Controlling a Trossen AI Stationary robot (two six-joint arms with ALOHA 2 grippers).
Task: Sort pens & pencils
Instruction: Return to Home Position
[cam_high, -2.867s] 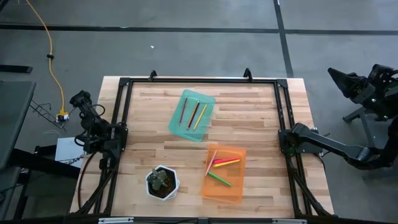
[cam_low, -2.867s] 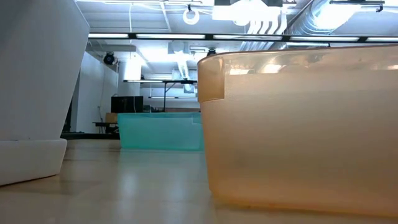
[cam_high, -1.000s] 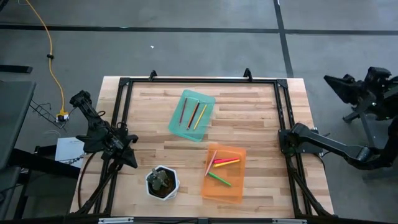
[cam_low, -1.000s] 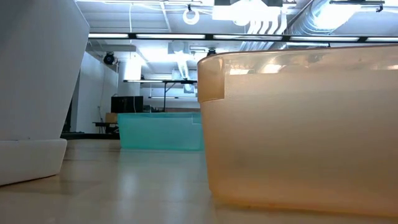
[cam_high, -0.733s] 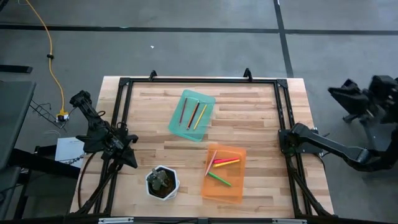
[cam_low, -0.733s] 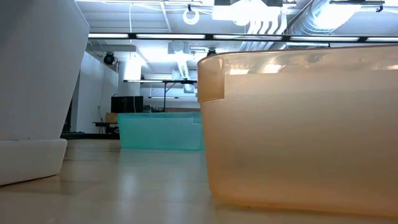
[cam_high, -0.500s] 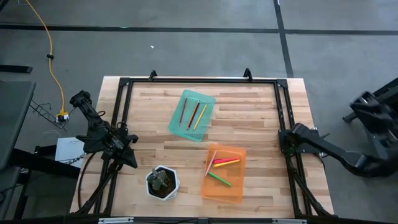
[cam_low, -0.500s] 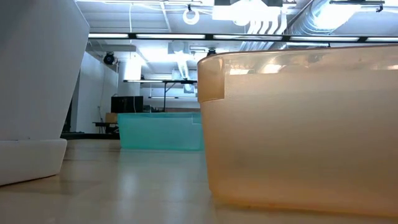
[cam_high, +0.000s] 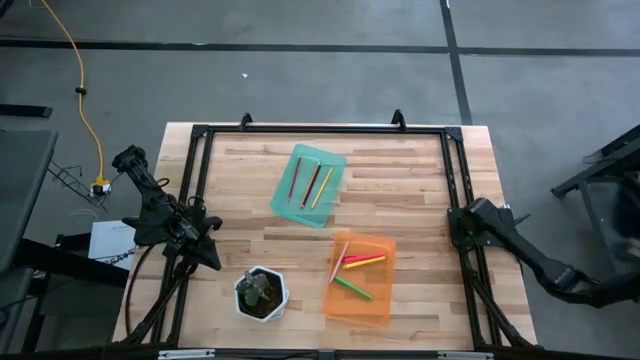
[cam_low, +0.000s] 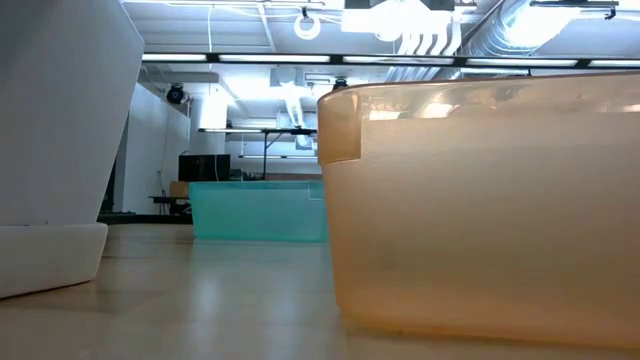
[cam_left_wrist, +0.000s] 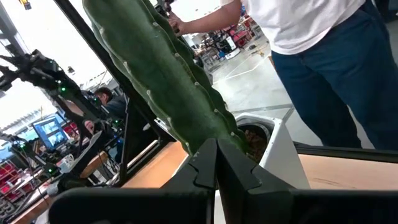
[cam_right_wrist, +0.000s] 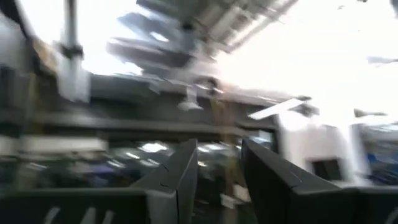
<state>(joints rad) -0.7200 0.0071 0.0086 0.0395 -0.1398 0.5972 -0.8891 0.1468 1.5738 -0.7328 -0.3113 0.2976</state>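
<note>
Surface (cam_high: 400, 180): wooden; nothing lying on it has shifted since the earlier pictures.
Right arm (cam_high: 520, 245): you now see it stretched high past the right edge. About three seconds ago its forearm stood raised beyond the far right corner, so it has swung toward the near side and outward.
Left arm (cam_high: 150, 205): it reaches in from the left edge toward the plant pot. Three seconds ago it sat folded at that edge, and it has not moved in the last second.
Orange tray (cam_high: 358, 308): by the near edge, right of the middle.
Green tray (cam_high: 320, 152): toward the far edge, apart from the orange tray.
Plant pot (cam_high: 241, 292): white, by the near edge left of the orange tray, holding a cactus (cam_left_wrist: 168, 81).
In the green tray: the red-brown stick (cam_high: 293, 178), dark brown stick (cam_high: 311, 182) and green-tray yellow stick (cam_high: 322, 187) lie side by side. Their long axes run far to near, the near ends leaning toward the left edge.
In the orange tray: the pale peach stick (cam_high: 340, 261) runs far to near. The pink stick (cam_high: 368, 257) and orange-tray yellow stick (cam_high: 360, 265) lie left to right, side by side. The bright green stick (cam_high: 353, 288) lies diagonal, its right end nearer.
Right gripper (cam_right_wrist: 219, 146): your fingers are spread and hold nothing.
Left gripper (cam_left_wrist: 216, 149): the fingers are pressed together with nothing between them, close to the plant pot.
</note>
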